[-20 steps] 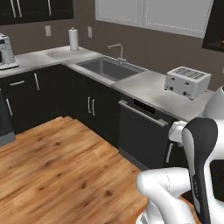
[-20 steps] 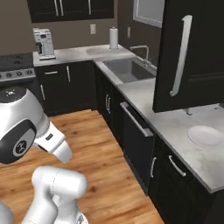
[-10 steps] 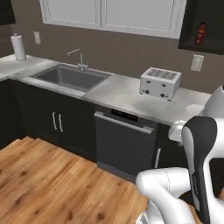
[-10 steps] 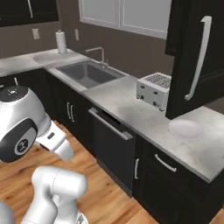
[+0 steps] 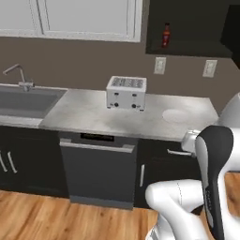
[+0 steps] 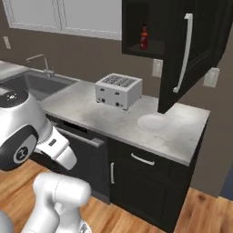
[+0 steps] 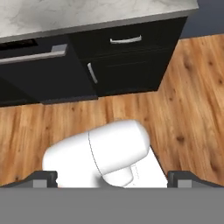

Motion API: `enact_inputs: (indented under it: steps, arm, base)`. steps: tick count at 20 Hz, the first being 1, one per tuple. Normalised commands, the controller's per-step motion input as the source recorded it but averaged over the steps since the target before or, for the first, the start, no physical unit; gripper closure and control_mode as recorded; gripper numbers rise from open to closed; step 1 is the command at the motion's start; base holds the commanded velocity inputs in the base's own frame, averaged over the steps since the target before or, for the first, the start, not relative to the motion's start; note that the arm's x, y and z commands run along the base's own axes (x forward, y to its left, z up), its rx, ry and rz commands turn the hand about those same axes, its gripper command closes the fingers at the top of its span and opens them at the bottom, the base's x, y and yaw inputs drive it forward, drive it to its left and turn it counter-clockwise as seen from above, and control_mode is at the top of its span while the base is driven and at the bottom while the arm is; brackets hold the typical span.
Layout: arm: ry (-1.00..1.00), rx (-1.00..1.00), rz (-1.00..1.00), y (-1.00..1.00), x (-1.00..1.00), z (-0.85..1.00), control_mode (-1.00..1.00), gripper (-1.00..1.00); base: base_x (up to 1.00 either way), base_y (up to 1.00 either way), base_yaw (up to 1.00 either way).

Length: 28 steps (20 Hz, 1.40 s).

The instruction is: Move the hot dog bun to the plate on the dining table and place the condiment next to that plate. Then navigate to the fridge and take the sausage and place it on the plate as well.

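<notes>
Marble wall counter [image 5: 89,115] with toaster [image 5: 125,93]; condiment [image 6: 144,37] upright in open upper cabinet [image 6: 150,27], high above folded arm. Gripper [image 7: 112,178] jaws wide, empty, facing floor.

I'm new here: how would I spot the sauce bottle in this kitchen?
Find the white toaster on the marble wall counter. Above and to its right is an open dark wall cabinet. The condiment stands alone on its shelf: small, dark red, narrow-necked.

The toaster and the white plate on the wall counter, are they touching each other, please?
Apart. The left base view shows bare marble counter between the toaster and the white plate; the right base view shows the same gap.
</notes>
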Motion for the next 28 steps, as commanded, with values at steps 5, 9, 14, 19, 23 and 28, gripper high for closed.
enact_inputs:
  steps: [5, 9, 14, 19, 23, 28]
  arm:
    - [0.0, 0.0, 0.0, 0.0, 0.0, 0.0, 1.0, -1.0]
    - [0.0, 0.0, 0.0, 0.0, 0.0, 0.0, 1.0, -1.0]
    - [0.0, 0.0, 0.0, 0.0, 0.0, 0.0, 1.0, -1.0]
    - [0.0, 0.0, 0.0, 0.0, 0.0, 0.0, 1.0, -1.0]
    - [0.0, 0.0, 0.0, 0.0, 0.0, 0.0, 1.0, -1.0]
    - [-0.12, 0.0, 0.0, 0.0, 0.17, 0.16, -1.0, -1.0]
  base:
    - [0.78, 0.15, -0.29]
    - [0.6, -0.01, -0.29]
    - [0.76, 0.06, -0.34]
    - [0.79, 0.34, -0.2]
    - [0.73, 0.1, -0.03]
    - [0.4, 0.03, 0.0]
